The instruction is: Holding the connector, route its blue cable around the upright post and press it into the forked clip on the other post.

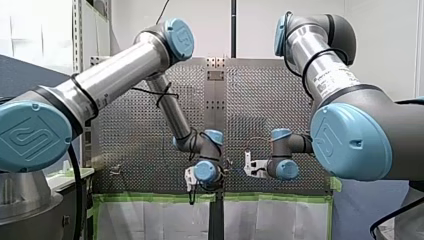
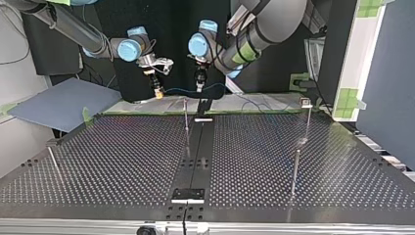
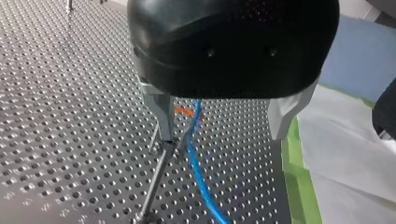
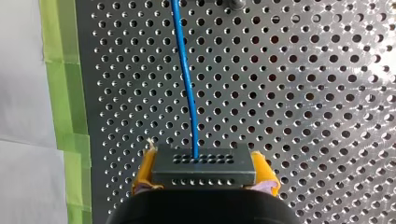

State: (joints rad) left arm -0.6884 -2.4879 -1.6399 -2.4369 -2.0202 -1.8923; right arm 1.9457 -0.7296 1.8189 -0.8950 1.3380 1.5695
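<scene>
Your right gripper (image 4: 205, 164) has its jaws clamped on the dark, hole-dotted connector (image 4: 204, 173); its thin blue cable (image 4: 187, 79) runs ahead, passing between the open jaws of your left gripper (image 3: 223, 135), upper centre in the top view.

Front camera: sat behind and above the arms, well back from the perforated table (image 1: 150, 130), facing across it. Top camera: stood high at the table's opposite edge, facing back at the arms. These two shared the whole table and its green tape (image 1: 150, 197) edge. Left wrist camera: looked obliquely down past my left gripper (image 3: 223, 136), close above the table. Right wrist camera: looked straight down over the connector (image 4: 203, 165), nearest of all. Both wrist views shared the blue cable (image 4: 187, 79) and the table's taped edge.
</scene>
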